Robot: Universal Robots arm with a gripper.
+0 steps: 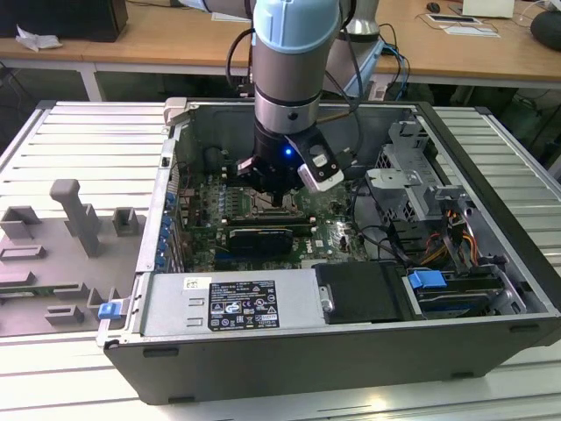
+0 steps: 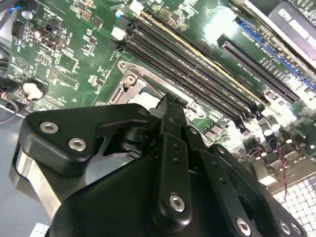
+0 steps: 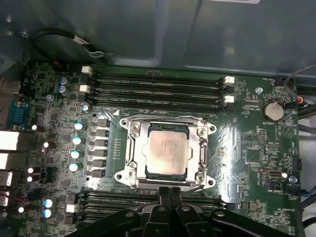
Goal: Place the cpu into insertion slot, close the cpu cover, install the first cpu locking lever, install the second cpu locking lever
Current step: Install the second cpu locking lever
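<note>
In the first wrist view the cpu (image 3: 167, 152), a pale silver square chip, lies flat in the insertion slot (image 3: 209, 129) on the green motherboard. The silvery cpu cover (image 3: 134, 154) lies down around the chip, whose top shows through the cover's window. My gripper (image 3: 171, 190) is shut, its black fingertips pressed together just off the socket's edge that faces the memory slots. In the second wrist view the gripper (image 2: 170, 100) hangs over a corner of the socket frame (image 2: 129, 80). In the exterior view the gripper (image 1: 279, 200) is low inside the open computer case, over the board's middle.
Long black memory slots (image 3: 155, 84) run along both sides of the socket. A black card (image 1: 260, 237) stands just in front of the gripper. The power supply (image 1: 232, 303), a drive cage (image 1: 412, 175) and loose cables (image 1: 386, 241) crowd the case. A coin battery (image 3: 272, 110) sits near the board's edge.
</note>
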